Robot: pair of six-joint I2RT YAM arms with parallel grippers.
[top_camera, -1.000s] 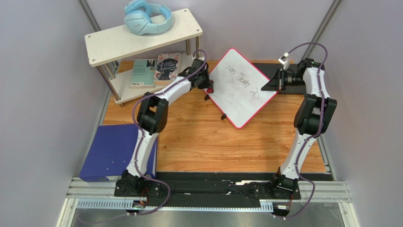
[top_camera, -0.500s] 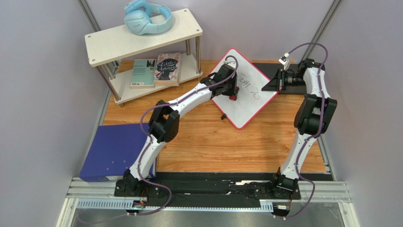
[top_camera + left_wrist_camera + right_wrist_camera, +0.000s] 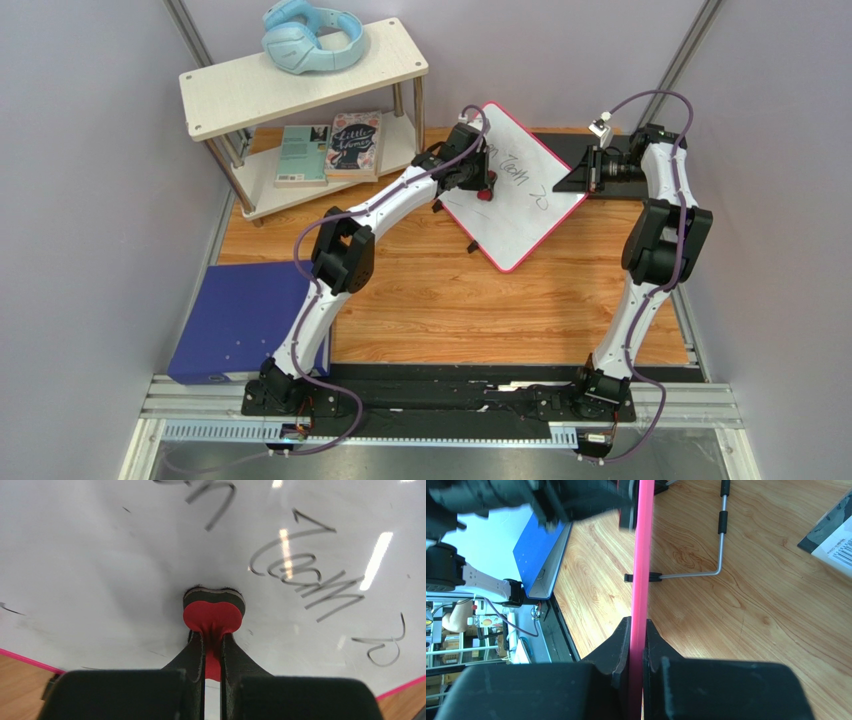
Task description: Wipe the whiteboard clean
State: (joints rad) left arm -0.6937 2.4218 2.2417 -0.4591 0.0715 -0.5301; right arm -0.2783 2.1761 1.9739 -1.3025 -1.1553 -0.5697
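The whiteboard (image 3: 520, 220) lies cornerwise at the far middle of the wooden surface (image 3: 450, 300), black handwriting across it; the right jaws are clamped on its pink rim — at the right-hand corner; the left jaws pinch a red eraser (image 3: 213, 616) — its dark pad pressed against the board, just left of the writing.

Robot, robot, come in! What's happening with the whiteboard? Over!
Left gripper shut on red eraser, pressed to whiteboard. Right gripper clamps its pink rim. Black writing only partly wiped. Nothing blocking.
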